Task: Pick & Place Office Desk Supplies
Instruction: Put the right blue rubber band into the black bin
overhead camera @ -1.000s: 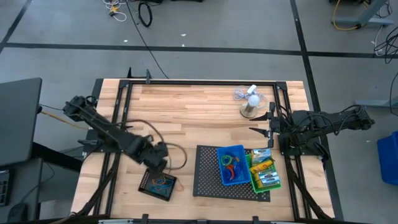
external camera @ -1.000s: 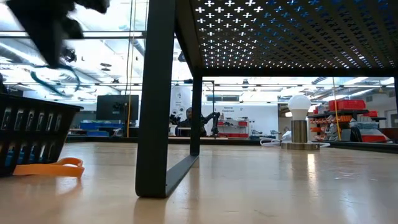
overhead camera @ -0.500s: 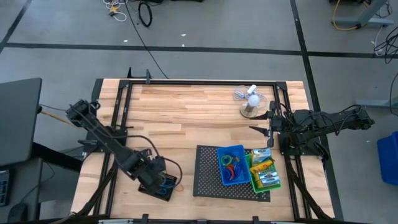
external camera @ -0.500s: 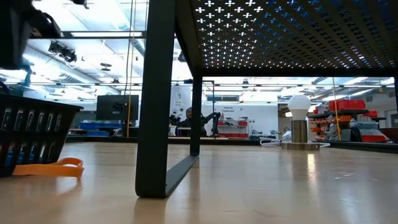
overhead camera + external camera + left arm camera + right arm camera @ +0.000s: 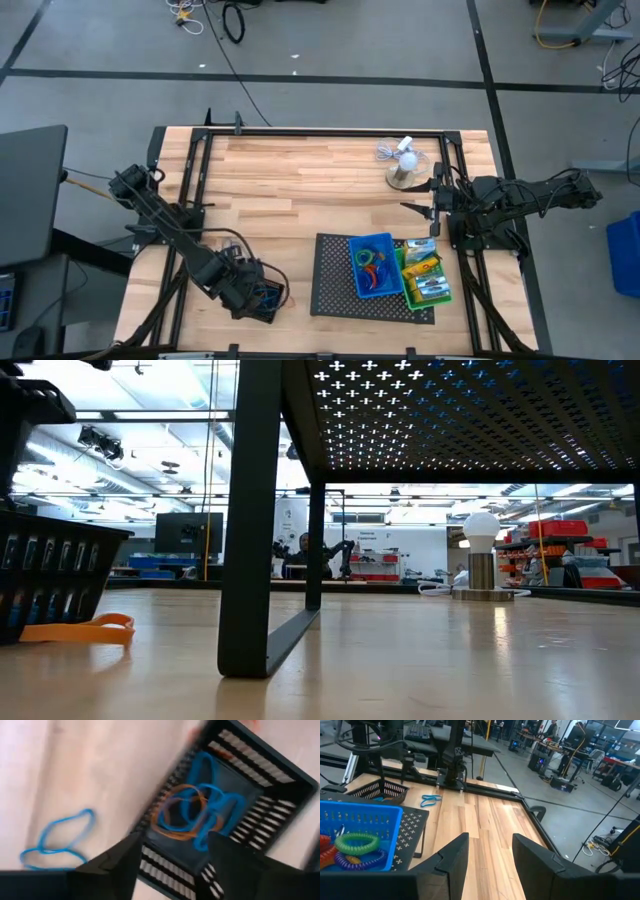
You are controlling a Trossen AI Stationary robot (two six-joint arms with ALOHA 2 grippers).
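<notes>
Over the worktop's (image 5: 300, 180) near-left corner, the left claw (image 5: 172, 852) has dropped onto the black bin (image 5: 262, 297) and parted its fingers, blue and orange rubber bands (image 5: 192, 815) now lying inside, one blue loop (image 5: 60, 840) still outside. At right, the right claw (image 5: 489, 851) waits, fingers apart.

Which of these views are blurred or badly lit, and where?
Left wrist view: motion-smeared across the black bin and the loose blue rubber band on the wood. Low view: backlit, so the tray leg and tray underside are near silhouettes. High and right wrist views: evenly lit, blue bin crisp.
</notes>
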